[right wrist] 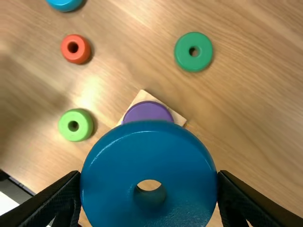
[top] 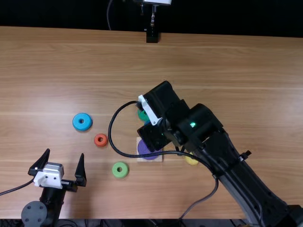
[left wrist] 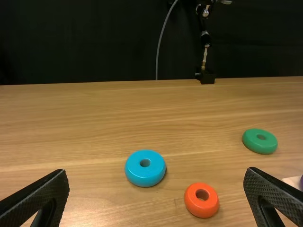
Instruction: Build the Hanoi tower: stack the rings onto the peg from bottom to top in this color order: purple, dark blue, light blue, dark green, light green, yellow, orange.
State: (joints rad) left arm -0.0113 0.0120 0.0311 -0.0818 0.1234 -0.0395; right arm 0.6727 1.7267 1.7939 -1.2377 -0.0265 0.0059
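While glossy, dark-blue ring point(right wrist: 150, 153) tight in right tool point(top: 152, 138), textured left tool point(top: 65, 153) agape

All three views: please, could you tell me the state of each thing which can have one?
Left pincer: open, nothing between its fingers
Right pincer: closed on dark blue ring
Dark blue ring: gripped, not on base
Purple ring: on wooden base
Wooden base: bearing purple ring
Light blue ring: loose, flat
Orange ring: loose, flat
Dark green ring: loose, flat
Light green ring: loose, flat
Yellow ring: partly hidden
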